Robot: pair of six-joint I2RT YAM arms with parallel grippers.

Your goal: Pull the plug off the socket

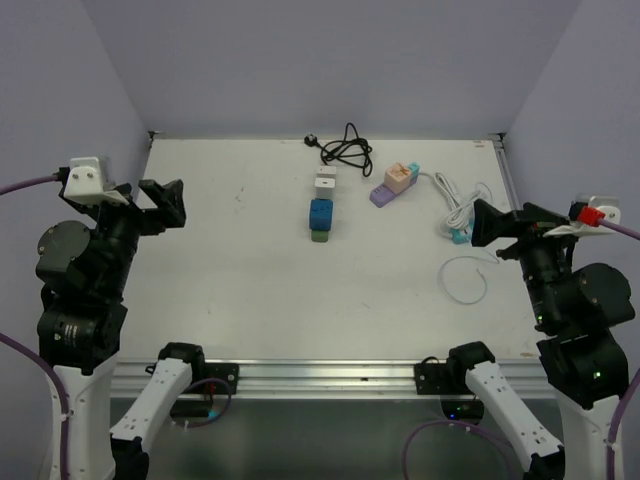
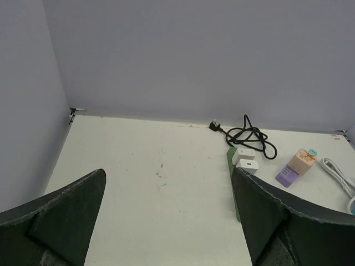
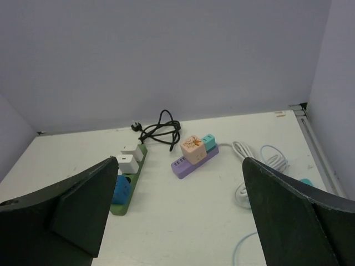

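You are looking at two power strips lying far-centre on the surface (image 1: 250,280). The green strip (image 3: 125,208) is carrying one blue plug (image 1: 321,215) and two white plugs (image 3: 128,164). The purple strip (image 3: 186,165) beside it is carrying one peach cube (image 3: 192,148) and one teal plug (image 3: 208,140).

In the right wrist view a finger is cutting off part of the blue plug. In the top view the white cable (image 1: 460,205) is running behind the right gripper (image 1: 487,225).

That gripper and the left gripper (image 1: 158,205) are both hanging with jaws spread wide, gripping nothing.
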